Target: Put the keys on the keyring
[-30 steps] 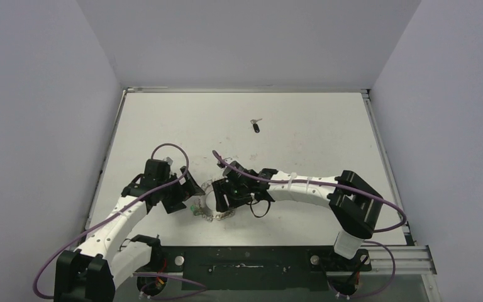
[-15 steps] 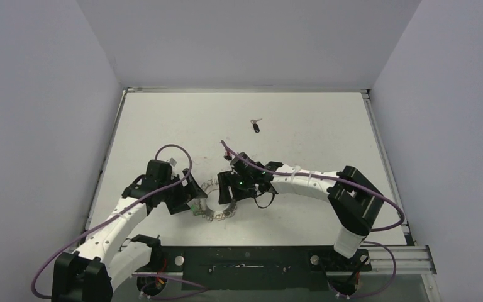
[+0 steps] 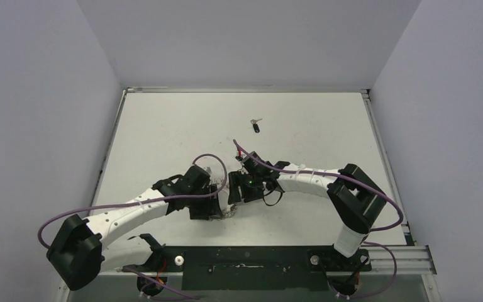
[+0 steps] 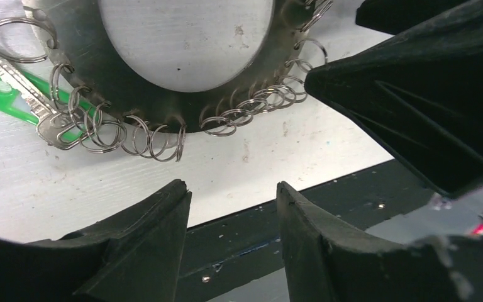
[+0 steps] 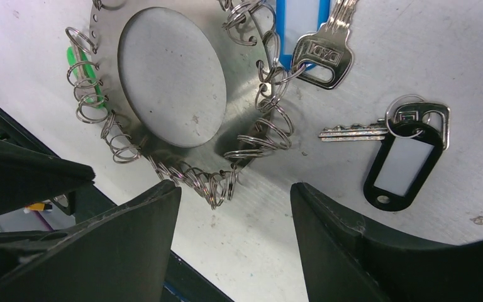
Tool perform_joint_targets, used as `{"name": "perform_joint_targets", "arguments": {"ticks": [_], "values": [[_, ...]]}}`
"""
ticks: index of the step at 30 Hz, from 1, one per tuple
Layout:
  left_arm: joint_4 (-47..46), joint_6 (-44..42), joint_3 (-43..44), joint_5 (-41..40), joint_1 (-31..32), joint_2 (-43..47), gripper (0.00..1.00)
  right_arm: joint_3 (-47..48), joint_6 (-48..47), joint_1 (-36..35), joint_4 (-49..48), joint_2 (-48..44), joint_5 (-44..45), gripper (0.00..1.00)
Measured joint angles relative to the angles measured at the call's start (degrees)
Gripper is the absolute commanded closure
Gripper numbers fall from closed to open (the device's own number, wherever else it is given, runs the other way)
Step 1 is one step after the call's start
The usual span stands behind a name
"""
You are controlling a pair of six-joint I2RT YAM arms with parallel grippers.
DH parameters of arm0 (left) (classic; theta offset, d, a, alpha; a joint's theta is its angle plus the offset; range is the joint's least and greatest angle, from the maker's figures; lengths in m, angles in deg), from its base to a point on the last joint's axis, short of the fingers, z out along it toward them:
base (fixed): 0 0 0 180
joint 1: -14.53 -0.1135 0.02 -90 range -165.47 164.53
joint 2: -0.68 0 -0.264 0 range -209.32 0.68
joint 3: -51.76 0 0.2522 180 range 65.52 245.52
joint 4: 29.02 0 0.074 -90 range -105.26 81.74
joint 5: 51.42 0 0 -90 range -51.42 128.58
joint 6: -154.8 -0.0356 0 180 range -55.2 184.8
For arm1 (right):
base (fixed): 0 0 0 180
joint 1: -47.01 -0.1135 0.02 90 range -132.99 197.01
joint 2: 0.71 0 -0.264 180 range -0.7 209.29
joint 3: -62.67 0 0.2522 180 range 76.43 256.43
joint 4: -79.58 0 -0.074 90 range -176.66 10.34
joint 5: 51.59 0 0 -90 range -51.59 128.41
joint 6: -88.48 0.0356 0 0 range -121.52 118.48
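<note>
The keyring (image 4: 97, 72) lies flat on the white table (image 3: 163, 126), low in the middle of the top view and close to the table's near edge. In the left wrist view, only a thin strip of white shows under its looped rim before the dark rail (image 4: 239, 248) starts. A green key (image 4: 3, 91) lies at the rim's left. In the right wrist view a blue-tag key (image 5: 317, 53) lies at the ring's upper right. A black-tag key (image 5: 352, 132) lies just beside the ring, not on it. The far key (image 3: 255, 126) lies alone in the upper middle of the table, well apart from the ring.

The left gripper (image 4: 231, 185) hangs over the ring's near side. Its fingers are apart, with bare table between them, and pinch nothing. The right gripper (image 5: 234, 187) has its fingers spread wide. Some rim loops sit in the gap, but they are not pinched.

There is lots of bare table above and to both sides, up to the walls. There is little room below.

A second ago the left gripper was to the left of the ring. Now it has swung right and hides the ring's left part in the top view. The right gripper has gone a bit up and right. The far key has not moved.
</note>
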Motion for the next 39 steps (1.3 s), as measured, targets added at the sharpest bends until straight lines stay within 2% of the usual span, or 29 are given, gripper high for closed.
{"name": "perform_joint_targets", "arguments": {"ticks": [5,12,17,24,39], "values": [[3.13,-0.61,3.87,-5.55,4.09,-6.27,0.54,-0.24,0.13,0.0,-0.04,0.0,-0.22,0.38],[6.45,-1.84,6.36,-11.37,5.11,-8.17,0.56,-0.63,0.09,0.02,0.04,-1.18,-0.2,0.53],[7.15,-1.81,6.34,-12.9,5.14,-7.08,0.57,-0.63,-0.13,0.02,0.46,-1.62,-0.17,0.67],[4.81,-1.79,6.03,-12.48,5.14,-6.25,0.57,-0.57,-0.15,0.02,0.96,-1.55,-0.11,0.68],[-0.44,-1.51,4.72,-9.94,5.29,-7.06,0.58,1.31,-4.68,-0.15,7.39,0.83,7.52,0.69]]}}
